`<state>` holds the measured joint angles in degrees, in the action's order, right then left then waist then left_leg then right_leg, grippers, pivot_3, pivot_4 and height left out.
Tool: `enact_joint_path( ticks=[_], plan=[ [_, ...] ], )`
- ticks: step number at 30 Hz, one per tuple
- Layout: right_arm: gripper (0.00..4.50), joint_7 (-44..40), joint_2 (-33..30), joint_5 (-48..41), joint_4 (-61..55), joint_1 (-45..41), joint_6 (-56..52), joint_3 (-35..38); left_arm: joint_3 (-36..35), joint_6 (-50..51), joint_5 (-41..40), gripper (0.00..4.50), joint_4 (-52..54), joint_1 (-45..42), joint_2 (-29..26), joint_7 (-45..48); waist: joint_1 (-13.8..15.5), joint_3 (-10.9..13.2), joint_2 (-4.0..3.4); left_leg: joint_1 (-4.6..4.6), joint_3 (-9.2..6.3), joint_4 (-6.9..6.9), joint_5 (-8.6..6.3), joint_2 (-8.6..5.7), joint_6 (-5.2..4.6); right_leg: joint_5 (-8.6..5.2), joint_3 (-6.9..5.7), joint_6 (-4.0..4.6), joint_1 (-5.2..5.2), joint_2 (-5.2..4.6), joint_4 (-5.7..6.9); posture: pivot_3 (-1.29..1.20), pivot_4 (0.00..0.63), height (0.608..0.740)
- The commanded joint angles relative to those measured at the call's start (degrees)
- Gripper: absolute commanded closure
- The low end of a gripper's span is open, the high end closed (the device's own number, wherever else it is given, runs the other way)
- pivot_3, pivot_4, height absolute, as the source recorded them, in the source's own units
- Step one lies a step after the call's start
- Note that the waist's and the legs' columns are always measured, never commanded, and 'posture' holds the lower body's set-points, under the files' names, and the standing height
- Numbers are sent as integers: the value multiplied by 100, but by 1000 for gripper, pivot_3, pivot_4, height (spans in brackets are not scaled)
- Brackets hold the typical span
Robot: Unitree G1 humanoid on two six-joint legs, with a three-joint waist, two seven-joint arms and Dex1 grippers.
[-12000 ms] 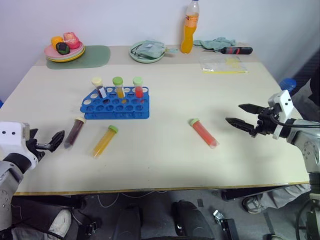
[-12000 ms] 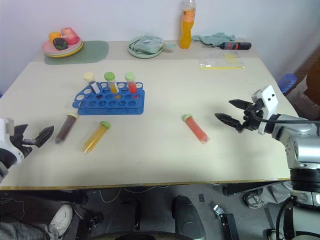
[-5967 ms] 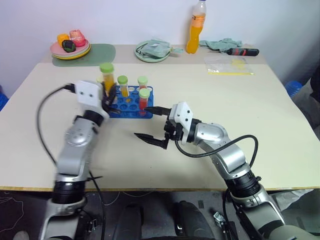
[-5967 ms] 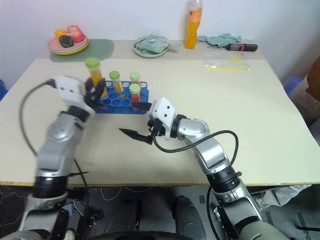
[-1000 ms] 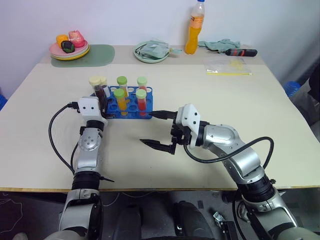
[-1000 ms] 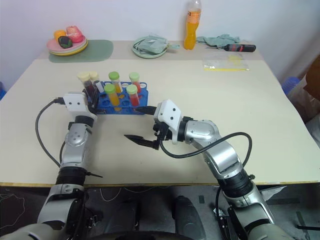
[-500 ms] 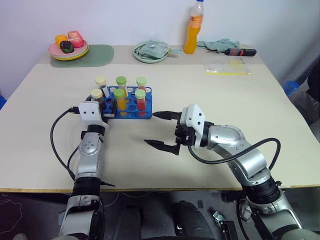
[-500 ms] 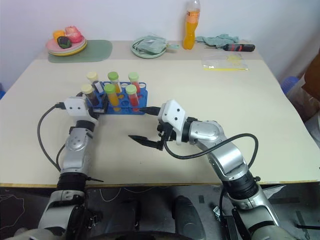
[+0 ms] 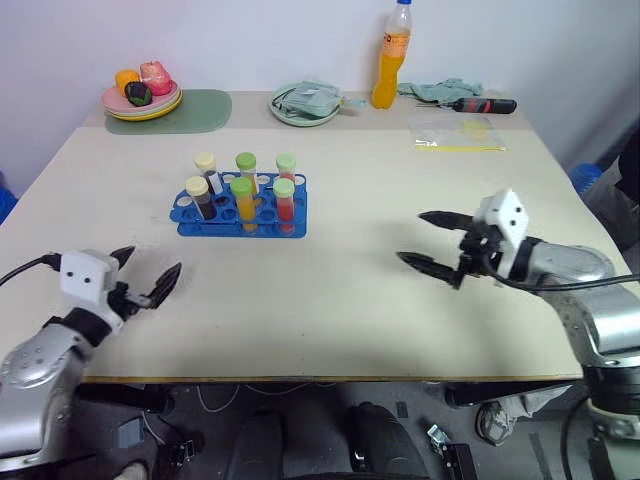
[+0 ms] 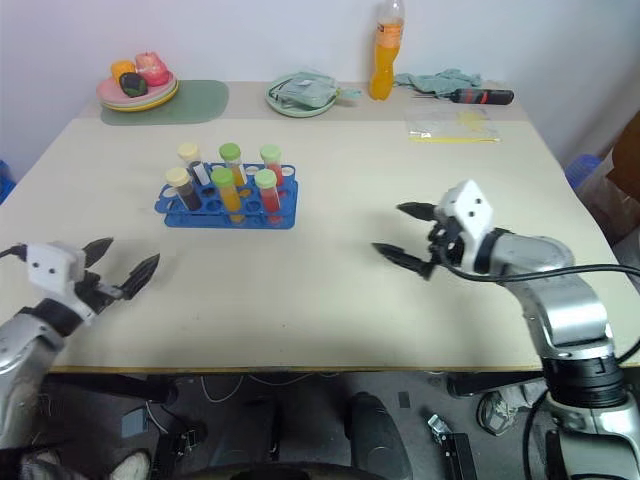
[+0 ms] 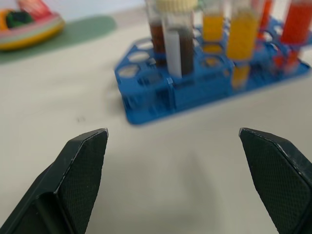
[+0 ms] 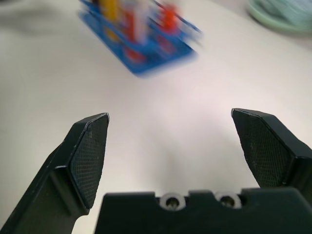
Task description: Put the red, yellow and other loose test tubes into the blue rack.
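The blue rack (image 9: 238, 229) stands left of the table's middle with several capped test tubes upright in it: a dark one (image 9: 200, 200), a yellow one (image 9: 243, 204) and a red one (image 9: 285, 205) in front, others behind. My left gripper (image 9: 152, 262) is open near the front left edge, well short of the rack (image 11: 195, 92), with nothing between its fingers. My right gripper (image 9: 410, 236) is open over bare table far to the right of the rack (image 12: 146, 51), also empty.
Along the back edge are a plate of fruit (image 9: 140, 95) on a green mat (image 9: 190, 110), a green plate with a cloth (image 9: 305, 103), an orange bottle (image 9: 393, 55), a screwdriver (image 9: 480, 102) and a plastic bag (image 9: 460, 130).
My left gripper opened off the dark tube, leaving it standing in the rack, and drew back to the front left edge. My right gripper swung away to the right, still open.
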<state>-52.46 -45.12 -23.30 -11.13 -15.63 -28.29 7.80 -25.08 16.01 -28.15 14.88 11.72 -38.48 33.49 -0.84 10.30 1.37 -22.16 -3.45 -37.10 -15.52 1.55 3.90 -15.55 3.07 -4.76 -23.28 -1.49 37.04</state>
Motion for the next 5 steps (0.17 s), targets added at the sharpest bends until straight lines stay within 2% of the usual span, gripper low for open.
enact_joint_path(
  ticks=[1, 5],
  plan=[
    [16, -135, -158, -14, 98, 126, 237, 282, -193, 92, -163, 58, 237, 51, -128, 284, -5, 1, -2, 0, 1, 0, 0, 0, 0, 0, 1, 0, -1, 0, 0, 0, 150, 740],
    [16, -141, -157, 37, 216, 169, 368, 252, -87, 107, -55, 58, 286, -50, -14, 190, -23, 2, -3, 2, 2, 0, 0, 5, 0, 0, 3, -1, -1, 5, 2, 0, 150, 740]
  ],
)
